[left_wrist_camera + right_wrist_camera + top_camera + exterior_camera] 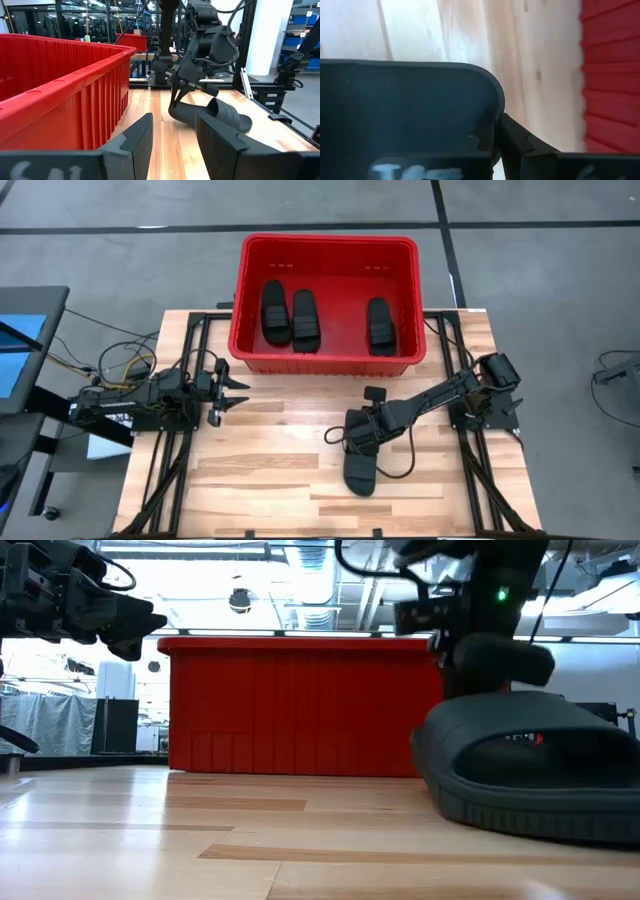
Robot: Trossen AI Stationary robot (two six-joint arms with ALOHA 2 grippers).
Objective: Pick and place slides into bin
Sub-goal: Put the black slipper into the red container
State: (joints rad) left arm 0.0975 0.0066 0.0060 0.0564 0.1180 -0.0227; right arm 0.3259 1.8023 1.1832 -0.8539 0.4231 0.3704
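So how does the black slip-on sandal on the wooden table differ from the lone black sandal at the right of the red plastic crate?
The sandal on the table lies outside the red crate, with the right gripper shut on its end. The lone sandal in the crate is already placed, untouched. Both are matte black with a wide strap.

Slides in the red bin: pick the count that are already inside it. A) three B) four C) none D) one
A: the high view shows three slides lying on the floor of the bin, two side by side and one apart, while the fourth slide is on the table with the right claw shut on its edge.
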